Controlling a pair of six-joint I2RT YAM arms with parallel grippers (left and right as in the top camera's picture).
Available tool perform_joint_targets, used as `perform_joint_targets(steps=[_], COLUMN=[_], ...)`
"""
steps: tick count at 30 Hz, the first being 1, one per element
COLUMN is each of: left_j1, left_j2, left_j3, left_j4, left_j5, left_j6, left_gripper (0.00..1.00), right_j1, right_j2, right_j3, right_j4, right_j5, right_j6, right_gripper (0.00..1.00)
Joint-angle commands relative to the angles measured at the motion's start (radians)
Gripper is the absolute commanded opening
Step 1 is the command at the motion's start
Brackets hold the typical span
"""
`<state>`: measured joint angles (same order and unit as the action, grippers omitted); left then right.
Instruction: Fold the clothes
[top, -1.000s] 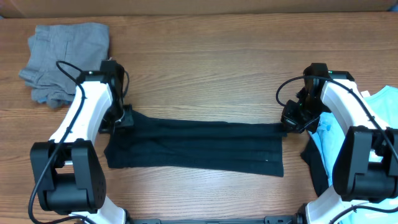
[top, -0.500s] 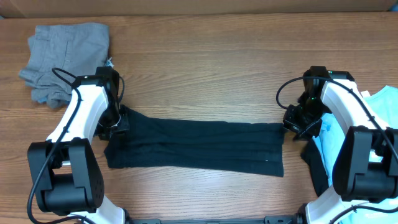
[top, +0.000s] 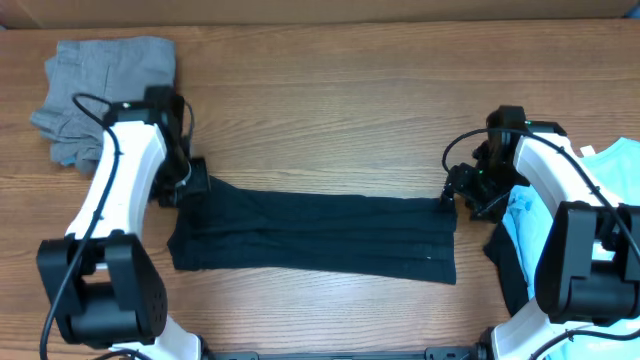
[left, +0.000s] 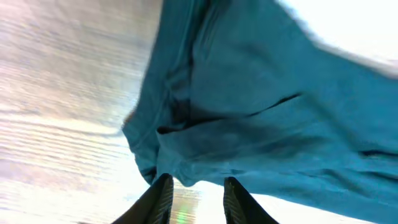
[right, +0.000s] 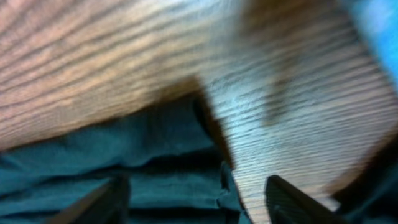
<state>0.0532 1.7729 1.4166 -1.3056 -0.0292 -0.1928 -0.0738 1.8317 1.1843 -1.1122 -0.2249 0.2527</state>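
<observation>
The black T-shirt (top: 320, 235) lies folded into a long flat strip across the front of the wooden table (top: 330, 110). My left gripper (top: 190, 188) is at the strip's far left corner. In the left wrist view it (left: 198, 200) stands open, bare table showing between its fingers (left: 158, 194) and the bunched cloth edge (left: 261, 112) just beyond the tips. My right gripper (top: 452, 195) is at the strip's far right corner. Seen from its wrist it (right: 196, 200) is wide open above the shirt's end (right: 124, 149), holding nothing.
Grey folded garments (top: 100, 90) sit at the far left corner. A light blue T-shirt (top: 612, 185) lies at the right edge under my right arm, with a dark piece (top: 505, 262) beside it. A cardboard edge (top: 320, 10) runs along the back.
Both grippers have opened and let go of the shirt's ends. The left arm has drawn back a little toward the far side; the strip lies still.
</observation>
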Motion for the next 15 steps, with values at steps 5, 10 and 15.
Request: perform_joint_targets(steps=[5, 10, 15], left_j1=[0.003, 0.003, 0.003], left_j2=[-0.175, -0.235, -0.242], left_j3=[0.18, 0.182, 0.181], left_j4=[-0.04, -0.053, -0.067], left_j5=[0.03, 0.029, 0.03], left_j6=[0.035, 0.036, 0.035], left_gripper=[0.43, 0.44, 0.43], right_j1=[-0.018, -0.018, -0.018], right_j2=[-0.018, -0.018, -0.018], right_j3=[-0.113, -0.229, -0.312], right_j4=[0.073, 0.147, 0.168], right_j5=[-0.108, -0.106, -0.118], right_j6=[-0.078, -0.066, -0.055], right_gripper=[0.78, 0.77, 0.64])
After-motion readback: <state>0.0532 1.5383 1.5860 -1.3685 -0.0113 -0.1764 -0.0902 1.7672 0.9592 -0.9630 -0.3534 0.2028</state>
